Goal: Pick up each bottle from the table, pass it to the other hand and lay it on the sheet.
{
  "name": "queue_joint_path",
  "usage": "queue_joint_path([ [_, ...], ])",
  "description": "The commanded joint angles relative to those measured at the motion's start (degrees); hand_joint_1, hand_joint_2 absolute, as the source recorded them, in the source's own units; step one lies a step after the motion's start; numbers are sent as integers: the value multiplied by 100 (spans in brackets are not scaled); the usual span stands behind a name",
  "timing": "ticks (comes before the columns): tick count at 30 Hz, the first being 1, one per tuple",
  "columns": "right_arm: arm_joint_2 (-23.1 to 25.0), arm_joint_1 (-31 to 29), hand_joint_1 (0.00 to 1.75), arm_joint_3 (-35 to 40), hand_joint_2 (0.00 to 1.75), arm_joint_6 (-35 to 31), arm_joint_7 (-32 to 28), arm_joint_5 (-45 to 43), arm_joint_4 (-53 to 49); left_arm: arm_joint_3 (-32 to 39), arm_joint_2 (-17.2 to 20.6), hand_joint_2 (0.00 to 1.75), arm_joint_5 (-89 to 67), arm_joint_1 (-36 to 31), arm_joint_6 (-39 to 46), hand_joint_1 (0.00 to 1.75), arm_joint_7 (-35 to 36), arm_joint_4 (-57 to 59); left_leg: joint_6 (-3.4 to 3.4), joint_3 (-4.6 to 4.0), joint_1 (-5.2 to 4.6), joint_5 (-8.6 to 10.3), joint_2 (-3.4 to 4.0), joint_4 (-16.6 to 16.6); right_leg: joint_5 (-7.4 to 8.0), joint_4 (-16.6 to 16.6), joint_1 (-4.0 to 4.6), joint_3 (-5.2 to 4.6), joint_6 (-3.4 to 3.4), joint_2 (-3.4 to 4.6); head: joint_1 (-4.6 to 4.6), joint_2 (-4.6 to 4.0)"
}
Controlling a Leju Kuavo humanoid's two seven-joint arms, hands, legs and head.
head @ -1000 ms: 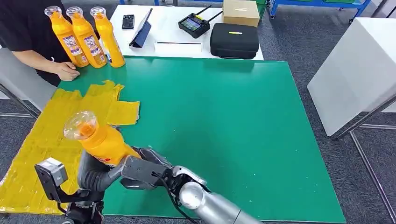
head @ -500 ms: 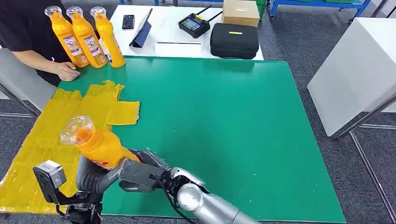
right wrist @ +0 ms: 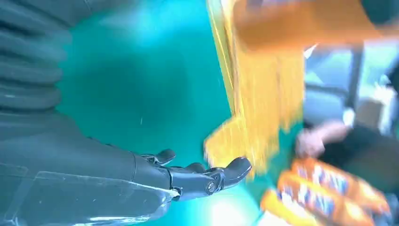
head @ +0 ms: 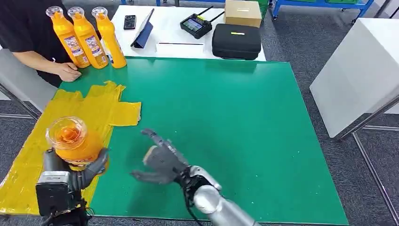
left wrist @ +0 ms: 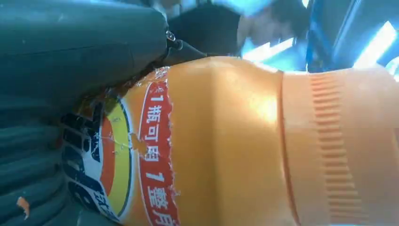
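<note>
My left hand (head: 87, 172) grips an orange bottle (head: 75, 143) with a clear cap, held upright over the near edge of the yellow sheet (head: 61, 127). The left wrist view shows the bottle's labelled body (left wrist: 226, 146) close up against my palm. My right hand (head: 160, 160) hovers open over the green table (head: 226, 127), a short way right of the bottle, fingers spread and holding nothing; the background shows blurred in the right wrist view. Three more orange bottles (head: 87, 37) stand upright at the table's far left corner.
A person's hand (head: 66, 71) rests on the far left table edge beside the standing bottles. Behind the green table a white table carries a black case (head: 236, 41), a controller (head: 195, 24), a tablet, a phone and a cardboard box. A white cabinet (head: 357, 70) stands at the right.
My right hand has let go of the bottle and drawn away to the right, opening. My left hand now holds the bottle alone and has carried it left over the yellow sheet.
</note>
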Motion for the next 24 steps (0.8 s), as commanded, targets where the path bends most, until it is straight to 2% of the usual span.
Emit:
queue_joint_path([
  [1, -631, 601, 0, -768, 0, 27, -59, -63, -1348, 351, 318, 175, -610, -185, 511, 175, -31, 981, 6, 31, 0, -9, -33, -9, -16, -6, 5, 38, -41, -20, 2, 0],
  [2, -631, 601, 0, -768, 0, 27, -59, -63, -1348, 351, 318, 175, -610, -185, 511, 175, -31, 981, 4, 18, 0, -3, -24, -8, -8, -6, 2, 24, -26, -15, 2, 0],
  [7, -595, 582, 0, -735, 0, 28, -56, -59, -1301, 315, 304, 175, -651, -206, 553, 175, -6, 968, 5, 27, 2, -12, -26, -2, -17, 1, 7, 32, -42, -13, 0, 0],
  [8, -595, 582, 0, -735, 0, 28, -56, -59, -1301, 315, 304, 175, -651, -206, 553, 175, -6, 968, 3, 13, 2, -6, -8, -3, -6, -1, 5, 14, -26, 0, 0, 0],
  [9, -621, 606, 0, -721, 0, -27, -96, -90, -1339, 246, 392, 175, -1468, -283, 928, 175, 231, 1159, 5, 24, 1, -11, -10, -3, -11, 1, 6, 24, -38, 2, -2, 0],
  [12, -705, 672, 0, -686, 0, -35, -92, -143, -1493, 562, 275, 175, -3933, -615, 977, 175, 896, 1845, 3, 13, -1, -1, -19, -8, -5, -5, 2, 16, -22, -12, 0, 0],
  [16, -773, 631, 0, -573, 0, 52, -30, -323, -1455, 404, 356, 175, -5804, -1331, 977, 175, 1899, 3349, 5, 29, -3, 3, -36, -16, -8, -8, 0, 33, -39, -25, 0, 0],
  [19, -844, 588, 0, -450, 0, 55, -24, -363, -1339, -63, 539, 175, -6420, -1632, 977, 175, 2560, 4081, 3, 21, -2, 6, -25, -15, -1, -10, 1, 25, -27, -16, 2, 0],
  [20, -868, 591, 0, -423, 0, 50, -28, -398, -1311, -1030, 981, 175, -6420, -1862, 977, 175, 3487, 4480, 5, 26, -2, 6, -24, -17, 2, -10, 1, 28, -35, -13, -2, 0],
  [21, -874, 603, 0, -422, 0, 44, -29, -407, -1308, -1518, 1174, 175, -6420, -1974, 977, 175, 3883, 4628, 4, 32, -2, 6, -28, -19, 3, -10, 2, 33, -41, -14, 0, 0],
  [22, -878, 618, 0, -429, 0, 44, -30, -430, -1302, -1831, 1242, 175, -6420, -2038, 977, 175, 4164, 4776, 2, 23, -3, 9, -35, -17, 2, -9, 0, 29, -31, -25, 0, 0],
  [24, -890, 636, 0, -433, 0, 35, -41, -427, -1308, -1990, 1295, 175, -6420, -2052, 977, 175, 4337, 4890, 1, 24, -2, 8, -34, -13, -2, -5, 1, 28, -34, -23, -2, 0],
])
